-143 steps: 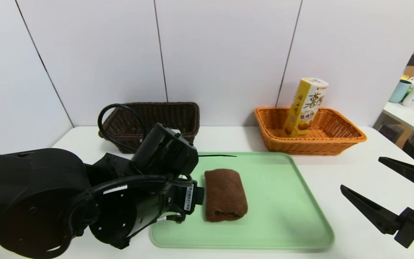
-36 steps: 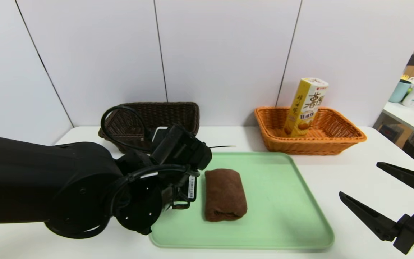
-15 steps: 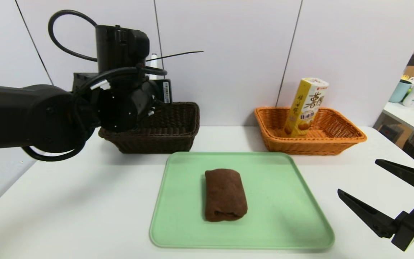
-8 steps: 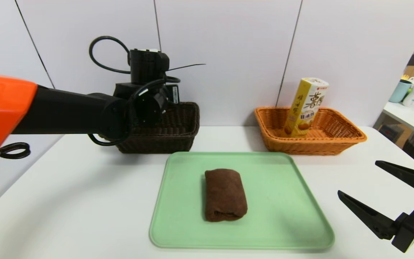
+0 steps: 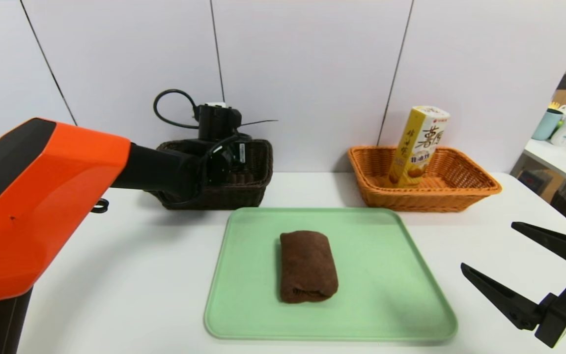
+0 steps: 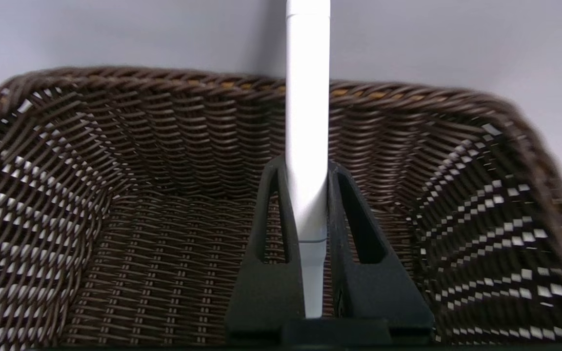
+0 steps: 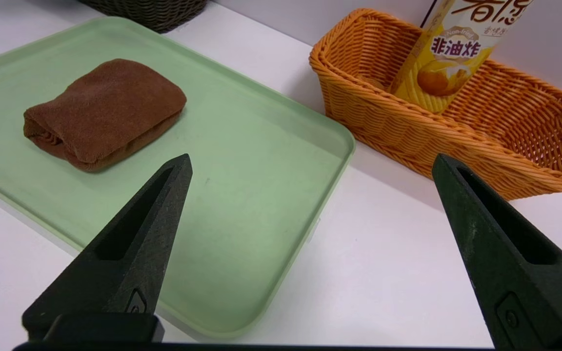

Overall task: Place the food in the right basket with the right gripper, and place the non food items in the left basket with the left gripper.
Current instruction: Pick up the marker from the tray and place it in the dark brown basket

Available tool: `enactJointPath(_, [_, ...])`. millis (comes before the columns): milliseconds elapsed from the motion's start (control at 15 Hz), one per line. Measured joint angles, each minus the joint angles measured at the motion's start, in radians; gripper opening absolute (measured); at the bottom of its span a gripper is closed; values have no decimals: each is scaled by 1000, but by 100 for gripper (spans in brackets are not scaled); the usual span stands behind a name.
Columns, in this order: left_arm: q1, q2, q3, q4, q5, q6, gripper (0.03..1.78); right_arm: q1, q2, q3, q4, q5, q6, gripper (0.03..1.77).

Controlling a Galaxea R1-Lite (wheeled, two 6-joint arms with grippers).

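Observation:
My left gripper [image 6: 305,165] is shut on the slim white marker pen [image 6: 307,122], which stands upright between its fingers just above the floor of the dark brown left basket [image 6: 115,146]. In the head view that wrist [image 5: 216,142] hangs inside the left basket [image 5: 256,167]. The brown rolled towel [image 5: 307,265] lies in the middle of the green tray [image 5: 386,295]. The yellow snack box [image 5: 418,147] stands leaning in the orange right basket [image 5: 460,194]. My right gripper [image 5: 488,246] is open and empty, low over the table to the right of the tray.
The white wall rises directly behind both baskets. A neighbouring desk with cups and bottles [image 5: 560,125] stands at the far right. My orange left upper arm [image 5: 42,206] fills the near left. From the right wrist, the towel [image 7: 105,109], tray [image 7: 242,195] and orange basket [image 7: 408,131] show.
The left arm has come down from high in front of the wall and reached back, lowering the pen into the dark basket. The right gripper has stayed where it was.

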Motion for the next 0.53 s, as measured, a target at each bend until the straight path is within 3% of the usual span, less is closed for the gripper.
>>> enactJointPath(533, [14,68,-15,5,-6,4,21,7,21,-2,-2,0,-1,169])
